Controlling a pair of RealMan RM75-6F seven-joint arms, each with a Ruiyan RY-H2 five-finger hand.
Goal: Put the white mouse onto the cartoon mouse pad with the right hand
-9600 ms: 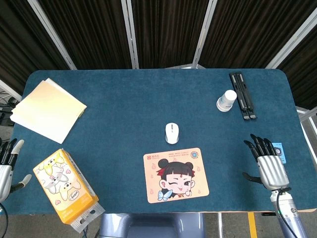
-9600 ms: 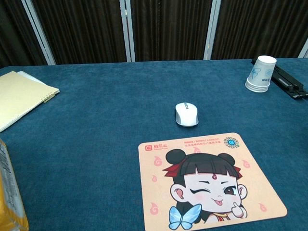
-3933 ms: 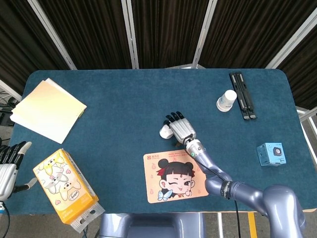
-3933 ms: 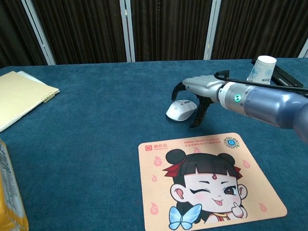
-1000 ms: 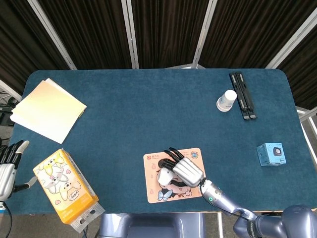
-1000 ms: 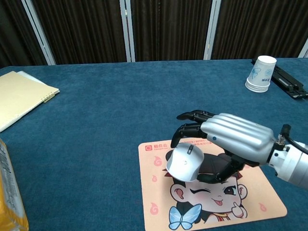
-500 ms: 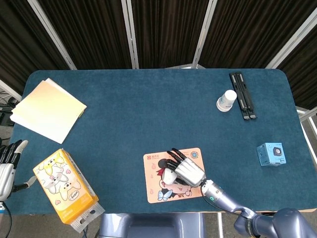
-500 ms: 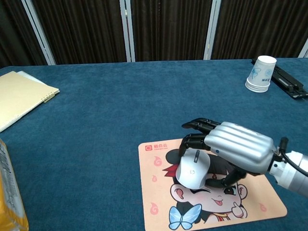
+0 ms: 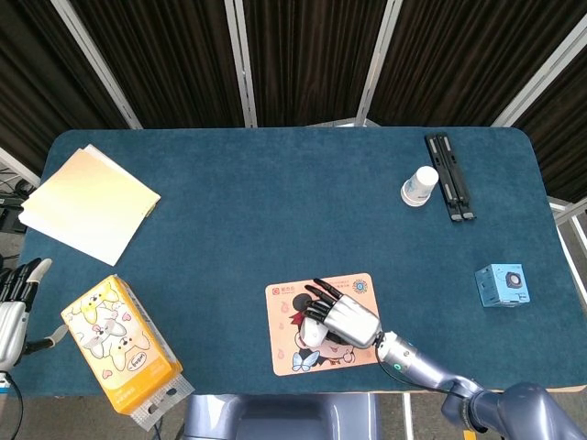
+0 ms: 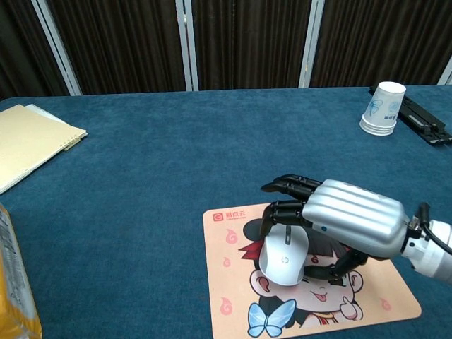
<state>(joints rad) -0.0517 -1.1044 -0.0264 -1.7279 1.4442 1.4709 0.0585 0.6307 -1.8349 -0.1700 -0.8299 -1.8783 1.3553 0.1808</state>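
Observation:
The white mouse (image 10: 284, 258) lies low over the middle of the cartoon mouse pad (image 10: 229, 300), on the girl's face; I cannot tell whether it touches the pad. My right hand (image 10: 351, 216) grips it, fingers (image 10: 286, 210) curled over its top and thumb at its near side. In the head view the right hand (image 9: 343, 317) covers part of the mouse (image 9: 311, 333) on the pad (image 9: 285, 359). My left hand (image 9: 11, 305) hangs off the table's left edge, fingers apart, holding nothing.
A yellow folder (image 9: 88, 202) lies at the far left and an orange cartoon tissue pack (image 9: 119, 345) at the front left. A paper cup (image 9: 420, 186) and a black bar (image 9: 449, 177) stand at the back right. A blue cube (image 9: 502, 284) sits at the right.
My right hand has brought the mouse down and a little to the right over the pad. The mouse has gone from tilted to nearly flat. The left hand has not moved.

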